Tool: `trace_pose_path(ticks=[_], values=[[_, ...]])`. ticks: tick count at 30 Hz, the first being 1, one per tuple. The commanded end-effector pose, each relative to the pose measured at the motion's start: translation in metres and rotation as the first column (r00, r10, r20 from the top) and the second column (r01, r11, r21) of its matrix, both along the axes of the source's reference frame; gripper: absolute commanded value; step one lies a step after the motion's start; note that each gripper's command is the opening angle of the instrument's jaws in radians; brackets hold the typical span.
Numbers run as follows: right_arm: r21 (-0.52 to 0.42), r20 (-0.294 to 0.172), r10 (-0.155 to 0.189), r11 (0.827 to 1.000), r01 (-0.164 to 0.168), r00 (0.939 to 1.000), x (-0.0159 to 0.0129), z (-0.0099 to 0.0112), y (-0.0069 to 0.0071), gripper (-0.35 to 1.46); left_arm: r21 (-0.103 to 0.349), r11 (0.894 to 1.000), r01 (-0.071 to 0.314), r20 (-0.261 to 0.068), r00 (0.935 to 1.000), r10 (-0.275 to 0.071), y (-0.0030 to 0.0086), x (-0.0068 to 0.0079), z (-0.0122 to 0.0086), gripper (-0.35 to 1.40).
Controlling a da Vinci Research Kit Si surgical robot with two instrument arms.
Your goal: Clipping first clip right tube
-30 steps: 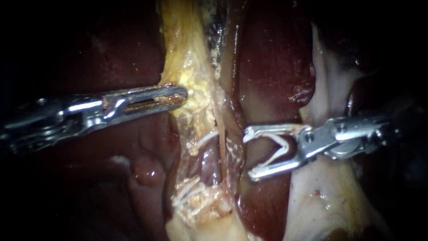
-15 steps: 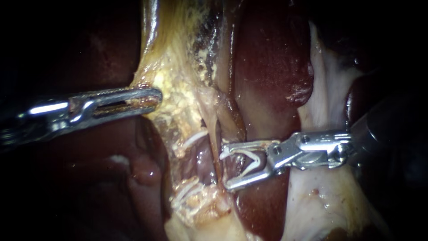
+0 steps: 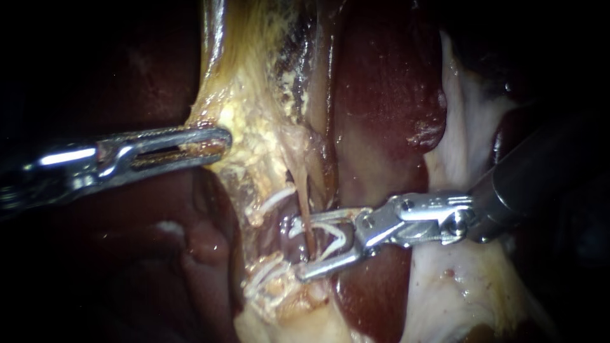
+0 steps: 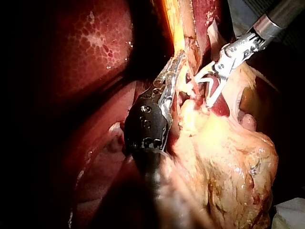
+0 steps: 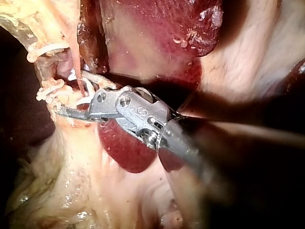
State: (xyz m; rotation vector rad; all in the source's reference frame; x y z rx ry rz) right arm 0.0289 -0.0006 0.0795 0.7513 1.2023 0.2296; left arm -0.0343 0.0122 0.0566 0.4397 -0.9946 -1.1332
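Where the slender steel left instrument is gripping: its jaws are lying together on the edge of the lumpy yellow fatty tissue, pinching it from both sides.
Right instrument: the steel-tipped, dark-shafted right instrument is coming in from the right, reaching across the glossy dark red liver.
Right jaws: they are standing wide apart, each one pressing on a leg of the white V-shaped clip sitting between them.
Tube: the thin tan right tube is running down out of the yellow tissue and passing between the clip's spread legs; the clip is not yet squeezed around it.
Right wrist view: the tube is dropping into the gap between the jaws, ahead of their hinge.
Neighbours: thin white bands are lying on the tissue just left of the tube, with more of them lower down; whether they are clips or ties I cannot tell.
Left wrist view: the two instruments' tips are standing near each other but apart.
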Motion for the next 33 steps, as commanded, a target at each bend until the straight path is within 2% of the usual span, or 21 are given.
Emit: trace_pose_path(ticks=[1, 17, 20, 24, 25, 33], values=[[-0.003, 0.000, 0.002, 1.000, -0.002, 1.0000, 0.0000, -0.0002, 0.0000, 0.47, 0.000, 1.000, 0.000, 0.000, 1.0000, 0.000, 0.0000, 0.0000, 0.0000, -0.35], [-0.009, 0.000, 0.006, 1.000, -0.006, 1.0000, 0.0007, 0.0007, -0.0005, 0.38, 0.000, 1.000, 0.000, 0.000, 1.0000, 0.000, 0.0000, 0.0000, 0.0000, -0.35], [-0.013, 0.007, 0.001, 1.000, -0.001, 1.0000, 0.0008, 0.0010, -0.0007, 0.27, 0.000, 1.000, 0.000, 0.000, 1.0000, 0.000, 0.0000, 0.0000, 0.0000, -0.35], [-0.022, 0.042, -0.025, 0.999, 0.026, 0.9988, 0.0006, 0.0011, -0.0008, -0.28, 0.000, 1.000, 0.000, 0.000, 1.0000, 0.000, 0.0000, 0.0000, 0.0000, -0.35], [-0.023, 0.046, -0.024, 0.999, 0.025, 0.9987, 0.0005, 0.0011, -0.0007, -0.35, 0.000, 1.000, 0.000, 0.000, 1.0000, 0.000, 0.0000, 0.0000, 0.0000, -0.35], [-0.025, 0.057, -0.034, 0.999, 0.036, 0.9978, -0.0002, 0.0014, -0.0004, -0.35, 0.000, 1.000, 0.000, 0.000, 1.0000, 0.000, -0.0001, 0.0001, -0.0001, -0.35]])
